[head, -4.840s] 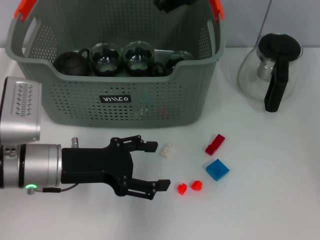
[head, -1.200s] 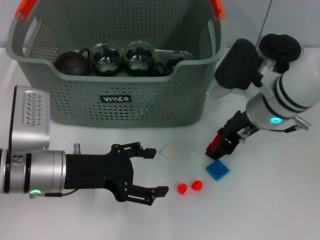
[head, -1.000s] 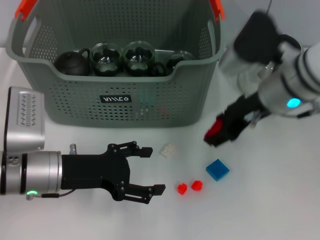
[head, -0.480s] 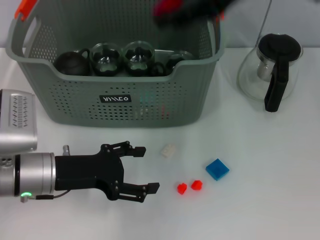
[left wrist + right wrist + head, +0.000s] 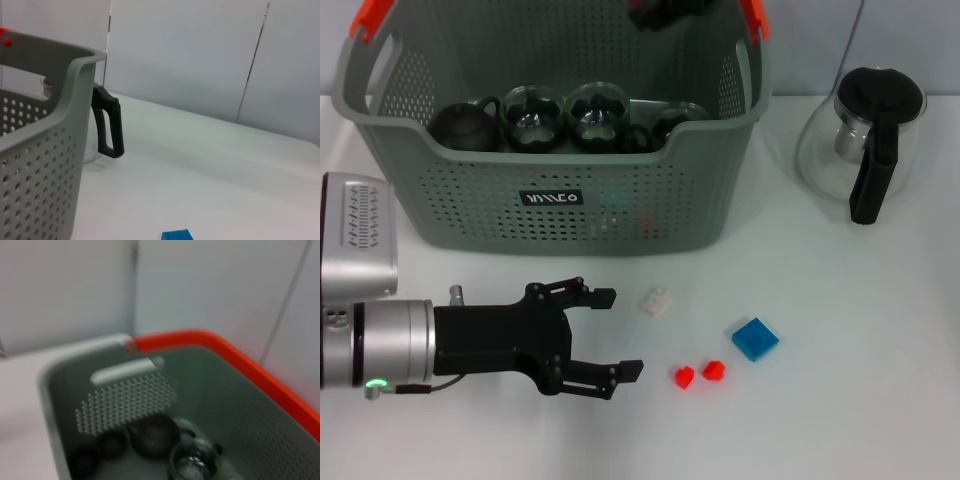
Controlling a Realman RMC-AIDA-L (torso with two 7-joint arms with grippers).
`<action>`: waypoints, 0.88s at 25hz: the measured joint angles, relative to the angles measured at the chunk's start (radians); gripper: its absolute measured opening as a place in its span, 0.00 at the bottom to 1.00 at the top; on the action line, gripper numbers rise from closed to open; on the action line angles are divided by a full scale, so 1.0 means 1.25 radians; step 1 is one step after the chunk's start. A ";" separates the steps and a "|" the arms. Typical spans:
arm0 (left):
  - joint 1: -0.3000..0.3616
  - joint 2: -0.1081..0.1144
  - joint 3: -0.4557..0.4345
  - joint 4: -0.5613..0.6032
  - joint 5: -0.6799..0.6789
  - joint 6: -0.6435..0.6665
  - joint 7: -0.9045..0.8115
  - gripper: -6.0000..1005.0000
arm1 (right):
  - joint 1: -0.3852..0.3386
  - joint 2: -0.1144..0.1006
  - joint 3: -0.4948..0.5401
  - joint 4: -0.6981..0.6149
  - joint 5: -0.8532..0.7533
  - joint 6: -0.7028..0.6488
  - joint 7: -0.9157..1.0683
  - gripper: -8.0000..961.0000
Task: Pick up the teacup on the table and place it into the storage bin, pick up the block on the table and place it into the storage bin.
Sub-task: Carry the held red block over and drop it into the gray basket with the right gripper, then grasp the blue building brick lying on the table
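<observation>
The red block has left the table, so we judge its drop is near: the right gripper (image 5: 665,10) is above the storage bin (image 5: 560,200) at 12 o'clock (its grip we cannot tell), and the left gripper (image 5: 623,332) gapes wide at 7 o'clock.

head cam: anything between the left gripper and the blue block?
Yes, in the head view two small red blocks lie on the table between the open left gripper and the blue block. The white block sits just above that line.

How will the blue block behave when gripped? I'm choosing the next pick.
The blue block looks flat and hard-edged, so probably stiff and unlikely to roll. It sits low on the table, so fingers may struggle to get under it. It seems small and light.
</observation>
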 joint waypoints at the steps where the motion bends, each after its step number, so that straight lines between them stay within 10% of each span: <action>1: 0.000 0.000 -0.001 0.000 -0.001 0.000 -0.001 0.95 | -0.002 0.005 -0.005 0.005 -0.011 0.014 -0.009 0.81; 9: -0.001 0.001 -0.001 0.002 -0.001 0.001 -0.002 0.95 | -0.056 0.012 -0.015 -0.091 0.012 -0.045 -0.022 0.93; 22: -0.001 0.001 -0.003 0.004 0.004 -0.009 0.004 0.95 | -0.307 0.023 -0.046 -0.362 0.063 -0.514 -0.074 0.99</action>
